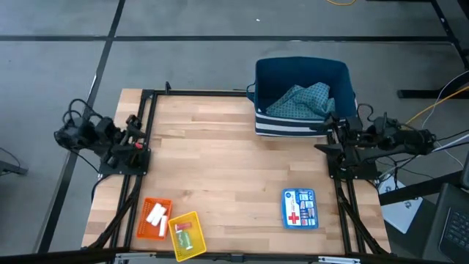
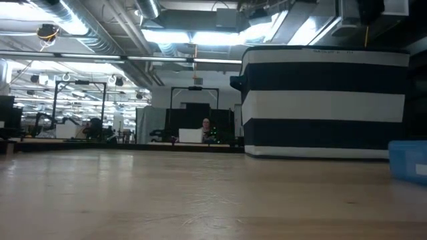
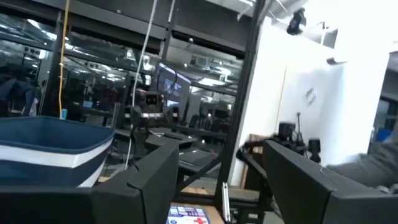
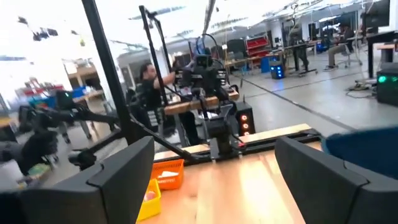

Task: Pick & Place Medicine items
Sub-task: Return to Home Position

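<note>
**A:** Are the medicine bits put away?

**B:** All the ones you can see, yes. The white pieces (image 1: 156, 216) lie in the orange bin (image 1: 144, 227). The green bottle (image 1: 185, 239) lies in the yellow bin (image 1: 198, 235) just beside it. Both bins sit at a corner of the table (image 1: 220, 161) on the left arm's side. I can't make out a red one from above.

**A:** And the cloth (image 1: 300, 99)?

**B:** It's bunched up inside the blue bin (image 1: 304, 62), across the table.

**A:** Is anything lying out?

**B:** One thing. A blue box (image 1: 300, 208) with a red cross lies flat on the wood near the right arm, in no bin. If it counts, you have that one to do. If not, I think the sorting is done.

**A:** What about the arms?

**B:** The left gripper (image 3: 217, 168) is tucked at the left edge. The right gripper (image 4: 214, 149) is at the right edge, by the blue bin. The left has its fingers part open, the right has them spread wide, both with nothing between them. I'd say you only have to park the arms.
</note>
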